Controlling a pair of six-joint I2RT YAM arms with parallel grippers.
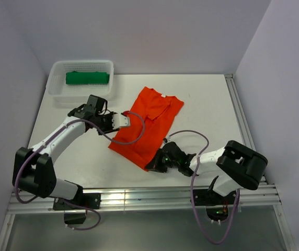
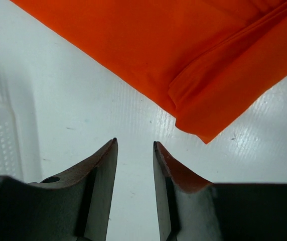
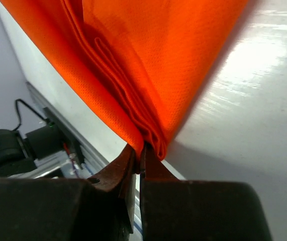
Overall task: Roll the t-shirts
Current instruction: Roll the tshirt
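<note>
A bright orange-red t-shirt [image 1: 147, 125] lies folded lengthwise on the white table, running from back right to front left. My right gripper [image 1: 152, 166] is shut on its near corner. The right wrist view shows the bunched cloth [image 3: 148, 65] pinched between the gripper's [image 3: 141, 146] jaws. My left gripper [image 1: 124, 121] hovers at the shirt's left edge. In the left wrist view it [image 2: 135, 143] is open over bare table, with the folded edge of the t-shirt [image 2: 193, 55] just ahead and nothing between the fingers. A green t-shirt [image 1: 87, 78] lies rolled in the basket.
The white mesh basket [image 1: 55, 70] stands at the back left corner, close behind the left arm. An aluminium rail [image 1: 154, 197] runs along the table's near edge. Walls close in the left, back and right sides. A purple cable [image 1: 191, 133] loops off each arm.
</note>
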